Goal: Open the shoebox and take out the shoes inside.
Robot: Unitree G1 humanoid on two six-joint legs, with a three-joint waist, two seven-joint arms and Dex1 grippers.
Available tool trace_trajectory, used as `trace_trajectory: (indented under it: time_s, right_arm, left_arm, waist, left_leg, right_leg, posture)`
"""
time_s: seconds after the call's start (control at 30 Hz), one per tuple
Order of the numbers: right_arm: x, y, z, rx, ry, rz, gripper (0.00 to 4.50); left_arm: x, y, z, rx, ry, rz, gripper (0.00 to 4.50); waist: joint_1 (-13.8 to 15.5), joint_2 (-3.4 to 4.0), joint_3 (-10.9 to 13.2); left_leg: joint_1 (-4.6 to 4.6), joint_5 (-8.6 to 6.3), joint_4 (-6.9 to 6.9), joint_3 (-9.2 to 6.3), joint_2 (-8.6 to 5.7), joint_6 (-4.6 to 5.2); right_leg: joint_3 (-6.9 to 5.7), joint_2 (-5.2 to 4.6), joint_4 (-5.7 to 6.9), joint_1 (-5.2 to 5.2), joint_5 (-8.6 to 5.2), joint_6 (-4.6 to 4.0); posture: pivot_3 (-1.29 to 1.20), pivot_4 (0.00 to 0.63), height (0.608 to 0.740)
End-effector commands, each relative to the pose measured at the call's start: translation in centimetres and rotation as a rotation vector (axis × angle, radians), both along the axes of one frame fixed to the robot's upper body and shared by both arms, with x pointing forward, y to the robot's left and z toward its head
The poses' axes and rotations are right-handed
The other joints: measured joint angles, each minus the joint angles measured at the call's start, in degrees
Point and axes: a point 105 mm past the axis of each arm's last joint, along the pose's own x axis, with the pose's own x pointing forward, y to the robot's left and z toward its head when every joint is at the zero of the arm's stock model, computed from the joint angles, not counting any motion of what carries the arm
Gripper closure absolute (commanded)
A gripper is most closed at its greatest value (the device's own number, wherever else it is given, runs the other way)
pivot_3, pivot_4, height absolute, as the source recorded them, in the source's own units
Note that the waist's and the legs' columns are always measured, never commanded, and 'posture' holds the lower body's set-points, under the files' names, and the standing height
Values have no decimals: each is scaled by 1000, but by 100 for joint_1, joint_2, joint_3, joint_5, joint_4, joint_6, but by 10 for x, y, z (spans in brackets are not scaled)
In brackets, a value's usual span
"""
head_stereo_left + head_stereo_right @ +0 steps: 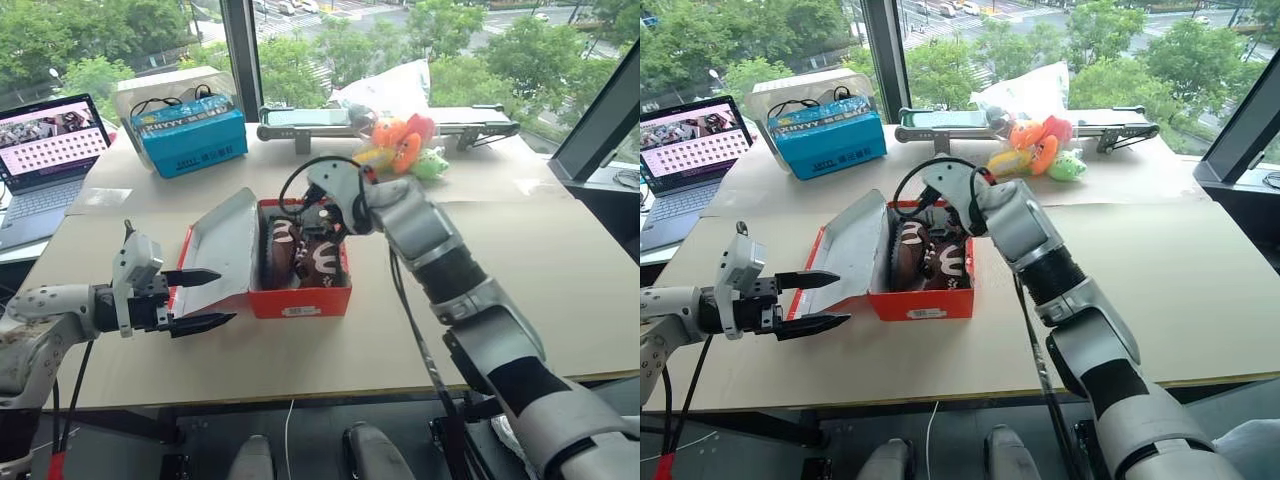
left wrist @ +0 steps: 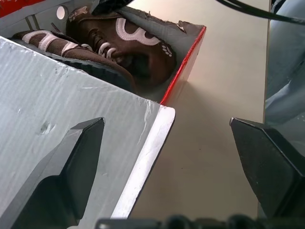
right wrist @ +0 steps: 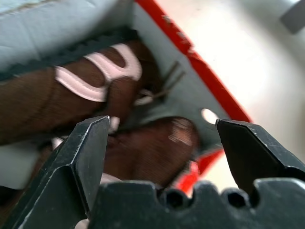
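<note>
**Lid is open; the shoes are next**

Tan tabletop [image 1: 560,290] fills the near ground, windows and trees far behind. Nearest, the left gripper [image 1: 203,299] hangs just off the table's front-left part, its two black fingers spread with nothing between them, tips aimed at the raised lid's outer edge; the left wrist view shows one finger beside the lid's grey-white inner face, and contact cannot be told.

Just beyond stands the shoebox [image 1: 300,300], red, near the table's middle, lid swung out to the robot's left and propped at a slant. Its long axis runs away from the robot, the short labelled end facing front. Inside lie the shoes [image 1: 305,255], dark brown with pale trim, side by side along that same axis; which end is the toes is hard to tell.

The right gripper [image 3: 162,138] reaches down over the box's far half, jaws wide and empty, fingers straddling the shoes' tops.

Opening looks done, so taking out is the step in hand. The next move probably calls for lowering over one shoe, closing across its narrow width, then lifting clear of the walls.

Farther back sit a blue box [image 1: 190,135], a laptop [image 1: 45,150] and bagged plush toys [image 1: 400,140]
</note>
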Motion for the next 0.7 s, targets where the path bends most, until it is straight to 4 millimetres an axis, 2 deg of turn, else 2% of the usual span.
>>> trace_trajectory:
  time_s: [0.03, 0.17, 0.4, 0.63, 0.7]
  right_arm:
    - [5, -5, -2, 31, 37, -19, 275]
    - [11, -13, -14, 24, 68, -44, 275]
    - [15, -20, -19, 23, 73, -69, 275]
    - [8, -24, -38, -26, 101, -49, 275]
    - [3, -23, -32, -42, 82, -16, 275]
  left_arm:
    - [-2, -2, 12, -3, -50, -11, 0]
    - [-4, -1, 11, -2, -48, -9, 0]
    - [-5, -2, 11, -6, -48, -7, 0]
    - [-4, -3, 10, -8, -46, -11, 0]
    - [-4, -4, 10, -8, -44, -13, 0]
  waist:
    - [16, 0, 0]
    - [13, 0, 0]
    - [6, 0, 0]
    - [14, -1, -1]
    - [24, -1, -1]
  left_leg:
    - [-1, 0, 0, 0, 0, 0]
    - [-1, 0, 0, 0, 0, 0]
    - [10, 0, -1, -1, 0, 0]
    - [10, 0, 0, -1, 0, 0]
    - [11, 0, 0, -2, 0, 0]
  right_leg:
    - [0, 0, -1, 0, 0, 0]
    - [-2, 0, -2, 1, 0, 0]
    - [-1, 0, -1, 10, -1, 0]
    - [-2, 0, -3, 12, -1, 1]
    - [-2, 0, -3, 14, -2, 1]
  posture:
    - [0, 150, 701]
    - [0, 150, 701]
    - [0, 150, 701]
    - [0, 150, 701]
    - [0, 150, 701]
